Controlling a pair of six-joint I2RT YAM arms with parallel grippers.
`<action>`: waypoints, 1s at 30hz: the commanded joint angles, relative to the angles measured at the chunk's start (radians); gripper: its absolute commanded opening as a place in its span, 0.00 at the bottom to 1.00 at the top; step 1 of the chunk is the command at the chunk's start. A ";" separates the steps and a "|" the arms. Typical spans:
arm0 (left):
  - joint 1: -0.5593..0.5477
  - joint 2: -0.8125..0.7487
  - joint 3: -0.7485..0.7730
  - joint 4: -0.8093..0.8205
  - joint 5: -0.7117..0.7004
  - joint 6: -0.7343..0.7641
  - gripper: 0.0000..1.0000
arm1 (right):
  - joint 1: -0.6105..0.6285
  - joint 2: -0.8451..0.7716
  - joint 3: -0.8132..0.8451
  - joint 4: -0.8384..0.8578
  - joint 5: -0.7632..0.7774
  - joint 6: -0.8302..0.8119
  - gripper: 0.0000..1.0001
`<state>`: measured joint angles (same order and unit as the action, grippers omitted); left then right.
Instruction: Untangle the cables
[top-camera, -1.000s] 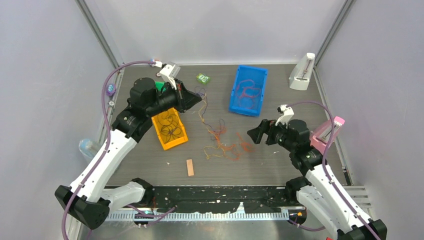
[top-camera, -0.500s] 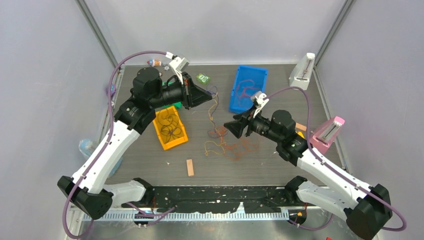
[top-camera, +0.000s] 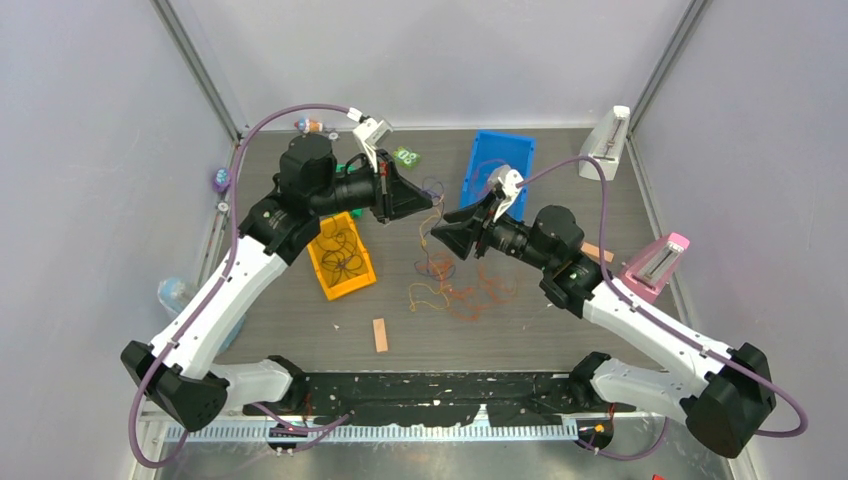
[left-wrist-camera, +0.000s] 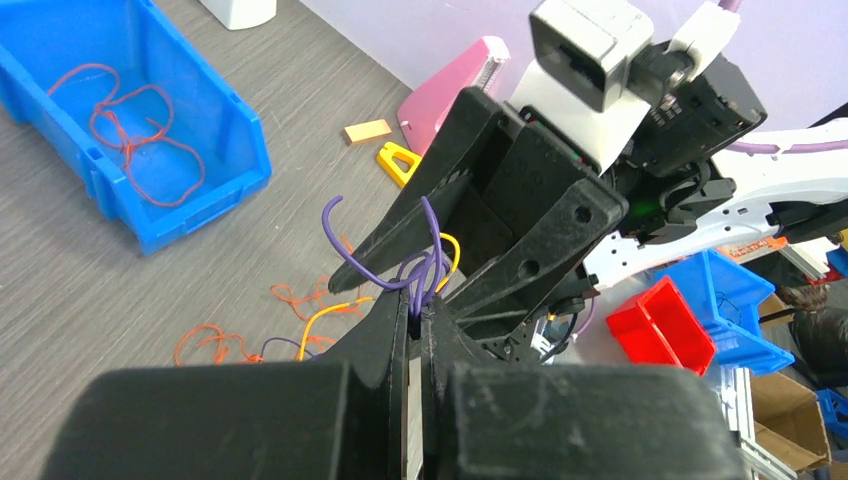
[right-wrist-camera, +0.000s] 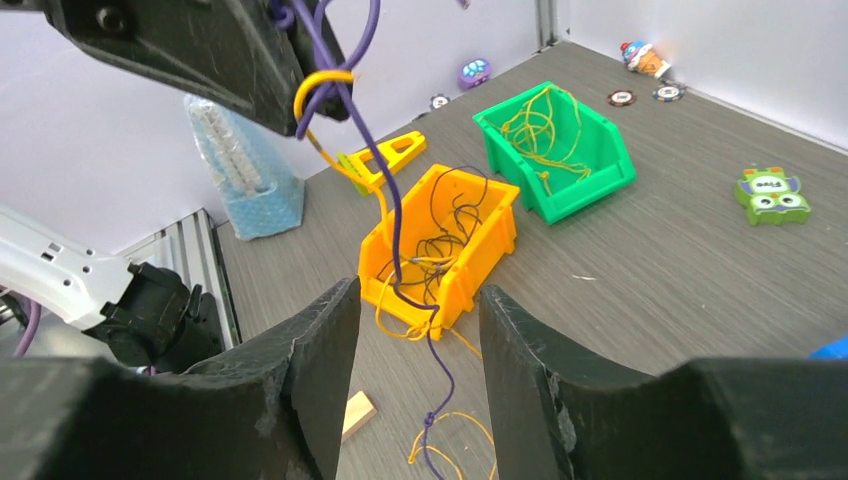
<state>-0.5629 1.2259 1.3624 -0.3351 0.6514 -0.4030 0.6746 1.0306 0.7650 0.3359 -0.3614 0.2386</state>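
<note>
Hair-thin purple and yellow cables clamped in left pincer, dangling above loose orange wire tangle on dark grey wood-grain worktop. Right pincer half open around the purple strand. Pale lilac panel walls. Green monster tile: lettering unreadable.

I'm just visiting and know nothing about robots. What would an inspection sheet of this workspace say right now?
Surface: grey table, wires loose mid-table.
Job's things: tangled wires; orange bin, blue bin and green bin each hold strands.
Clutter: wooden block, monster toy, pink object.
Grippers: left end effector shut on purple and yellow strands, held aloft; right end effector open, strands hanging between its fingers.
Cables: purple arm hoses loop above the arms.
Surroundings: plain pale walls.
</note>
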 joint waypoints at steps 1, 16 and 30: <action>-0.004 -0.008 0.050 0.008 0.022 0.005 0.00 | 0.022 0.022 0.040 0.067 -0.019 -0.023 0.52; -0.005 -0.017 0.012 0.003 -0.071 0.008 0.02 | 0.048 -0.004 0.011 0.012 0.128 0.023 0.06; 0.003 -0.001 -0.018 -0.018 -0.118 0.013 0.81 | 0.047 -0.128 0.022 -0.146 0.273 0.007 0.06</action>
<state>-0.5629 1.2301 1.3598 -0.3458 0.5640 -0.4030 0.7181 0.9257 0.7216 0.2516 -0.1749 0.2630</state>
